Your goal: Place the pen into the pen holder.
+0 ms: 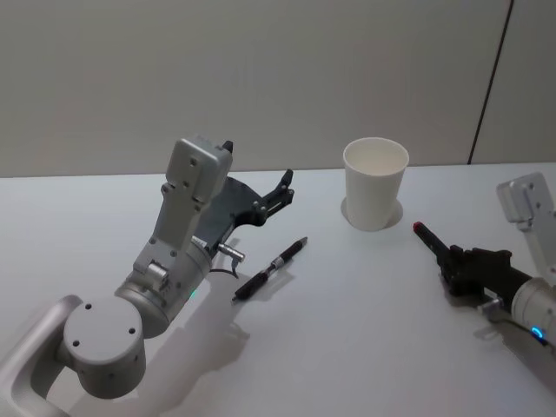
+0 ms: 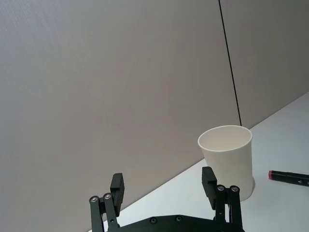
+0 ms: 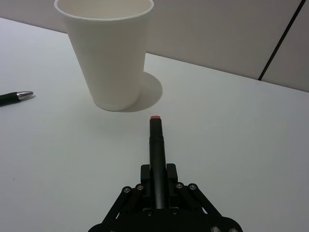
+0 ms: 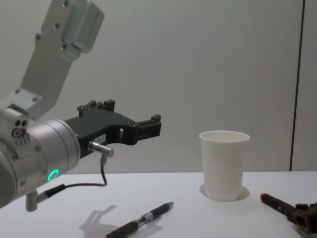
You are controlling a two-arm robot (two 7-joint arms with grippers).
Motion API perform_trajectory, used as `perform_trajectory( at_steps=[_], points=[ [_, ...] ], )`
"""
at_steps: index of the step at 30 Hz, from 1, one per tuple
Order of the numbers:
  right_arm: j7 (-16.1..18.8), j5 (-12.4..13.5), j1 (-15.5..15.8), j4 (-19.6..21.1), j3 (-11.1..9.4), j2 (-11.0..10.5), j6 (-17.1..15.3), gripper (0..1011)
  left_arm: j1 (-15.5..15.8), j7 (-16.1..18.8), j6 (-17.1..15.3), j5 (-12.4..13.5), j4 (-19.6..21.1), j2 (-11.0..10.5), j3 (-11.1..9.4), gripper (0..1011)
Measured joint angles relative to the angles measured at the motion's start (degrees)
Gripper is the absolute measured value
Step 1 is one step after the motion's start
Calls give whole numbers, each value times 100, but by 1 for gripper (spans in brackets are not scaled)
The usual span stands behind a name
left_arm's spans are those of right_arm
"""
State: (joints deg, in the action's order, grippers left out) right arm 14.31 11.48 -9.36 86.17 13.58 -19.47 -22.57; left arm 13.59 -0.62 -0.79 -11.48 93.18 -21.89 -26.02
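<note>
The pen holder point(image 1: 375, 187), a white paper cup, stands upright at the table's far middle. My right gripper point(image 1: 455, 263) hovers low to the right of the pen holder point(image 3: 108, 53), shut on a black pen point(image 3: 157, 145) whose red end points at the cup, a short gap away. A second black pen point(image 1: 271, 268) with a silver tip lies flat left of the cup. Above and behind that pen, my left gripper point(image 1: 281, 193) hangs raised and open, holding nothing. In the left wrist view its fingers point(image 2: 208, 180) stand wide apart, with the cup point(image 2: 228, 159) beyond.
A plain wall rises behind the table's far edge, with a dark vertical seam point(image 1: 489, 82) at the right. Bare white tabletop point(image 1: 365, 330) stretches in front of the cup and between the two arms.
</note>
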Motion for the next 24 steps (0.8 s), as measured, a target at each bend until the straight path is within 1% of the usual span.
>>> perform_trajectory(
  at_steps=[7,13,15,16,24],
  points=[
    [-72,66,37,37,-39,-21,217,178,0,0,0,0,0,0,0,1001],
    [-176,151,97,132,-96,-59,533,178,0,0,0,0,0,0,0,1001],
    [-243,194,139,202,-134,-91,717,178,0,0,0,0,0,0,0,1001],
    [-243,194,139,202,-134,-91,717,178,0,0,0,0,0,0,0,1001],
    [-443,300,273,449,-257,-194,1240,178,0,0,0,0,0,0,0,1001]
  ],
)
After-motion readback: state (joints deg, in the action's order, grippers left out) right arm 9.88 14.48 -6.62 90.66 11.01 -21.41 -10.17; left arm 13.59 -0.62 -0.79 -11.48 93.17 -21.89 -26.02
